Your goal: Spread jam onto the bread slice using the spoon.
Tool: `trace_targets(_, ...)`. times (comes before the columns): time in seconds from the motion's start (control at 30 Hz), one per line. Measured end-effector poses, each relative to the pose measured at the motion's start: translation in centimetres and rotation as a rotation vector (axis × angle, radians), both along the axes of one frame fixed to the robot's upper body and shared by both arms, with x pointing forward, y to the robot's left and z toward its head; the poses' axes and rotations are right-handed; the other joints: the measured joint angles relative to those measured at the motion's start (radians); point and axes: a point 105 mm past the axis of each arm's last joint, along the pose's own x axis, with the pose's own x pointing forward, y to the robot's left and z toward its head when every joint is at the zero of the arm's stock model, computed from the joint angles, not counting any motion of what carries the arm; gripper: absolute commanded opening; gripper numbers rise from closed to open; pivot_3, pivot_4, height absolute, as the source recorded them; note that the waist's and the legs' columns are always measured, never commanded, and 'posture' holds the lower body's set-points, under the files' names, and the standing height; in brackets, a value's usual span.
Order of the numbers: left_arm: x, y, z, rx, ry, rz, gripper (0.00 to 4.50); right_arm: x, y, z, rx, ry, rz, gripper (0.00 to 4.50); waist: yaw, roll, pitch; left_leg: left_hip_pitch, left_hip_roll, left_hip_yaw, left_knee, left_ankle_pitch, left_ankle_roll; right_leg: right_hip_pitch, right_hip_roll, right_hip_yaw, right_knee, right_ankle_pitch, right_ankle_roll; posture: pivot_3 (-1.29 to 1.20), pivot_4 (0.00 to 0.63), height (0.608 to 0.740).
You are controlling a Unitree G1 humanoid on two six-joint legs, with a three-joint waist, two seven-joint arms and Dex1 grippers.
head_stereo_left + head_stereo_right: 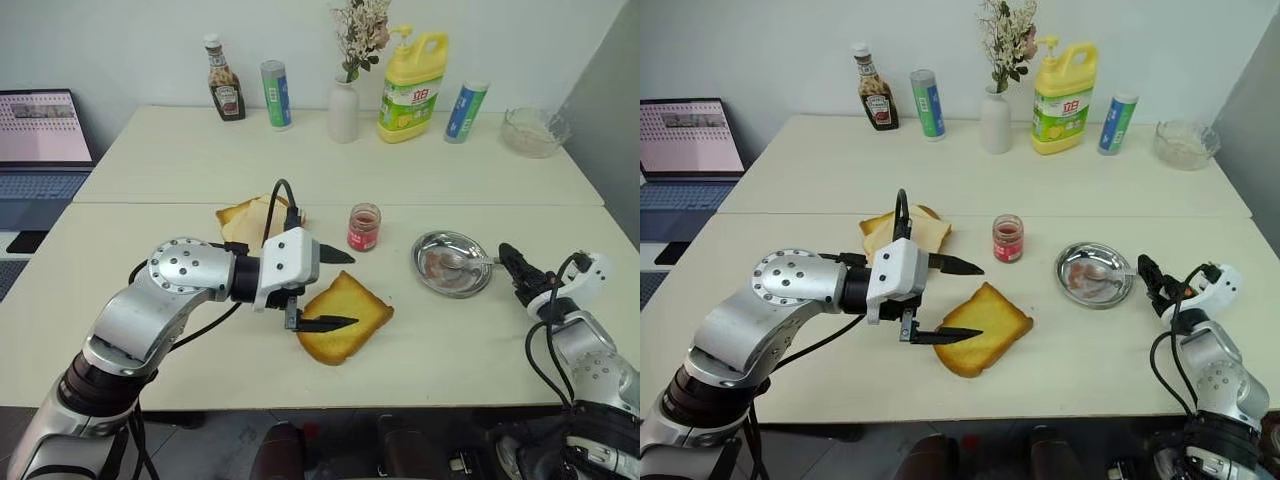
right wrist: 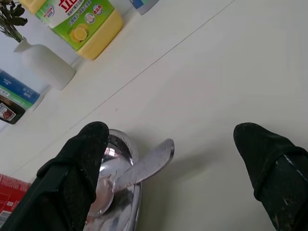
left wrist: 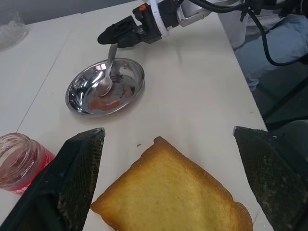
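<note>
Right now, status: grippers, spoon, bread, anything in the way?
Both grippers open, empty: left gripper over bread slice, right gripper at spoon handle. Spoon rests in steel dish, jam smears there. Jam jar open. Nothing in the way.

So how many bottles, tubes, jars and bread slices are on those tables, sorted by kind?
Bottles: 2, the ketchup bottle and the yellow detergent bottle.
Tubes: 2, one green, one blue.
Jars: 1, the jam.
Bread: the toasted bread slice plus a pale stack, number unclear.
Total: 7 at least.
</note>
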Motion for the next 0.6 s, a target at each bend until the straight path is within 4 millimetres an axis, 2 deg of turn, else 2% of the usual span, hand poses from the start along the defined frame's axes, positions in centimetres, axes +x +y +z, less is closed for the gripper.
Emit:
trace_targets(0.3,0.1,-0.1,-0.2,0.002,0.001,0.01,4.47,0.1,0.5,-0.3,0.08,-0.017,-0.003,4.5,0.0,0.0,0.0,0.0,0.0,0.0,0.0,0.0,0.0,0.0,0.0,0.0,0.0,0.0,0.0,0.0,0.15,0.74)
trace_targets(0.43,0.2,0.0,-0.2,0.01,-0.002,0.018,4.5,0.3,0.9,-0.1,0.107,-0.029,-0.001,3.33,0.0,0.0,0.0,0.0,0.0,0.0,0.0,0.0,0.0,0.0,0.0,0.0,0.0,0.0,0.0,0.0,0.15,0.74)
trace_targets(0.6,0.3,0.0,-0.3,0.014,-0.006,0.022,4.5,0.8,1.1,0.9,0.128,-0.065,0.005,1.45,0.0,0.0,0.0,0.0,0.0,0.0,0.0,0.0,0.0,0.0,0.0,0.0,0.0,0.0,0.0,0.0,0.15,0.74)
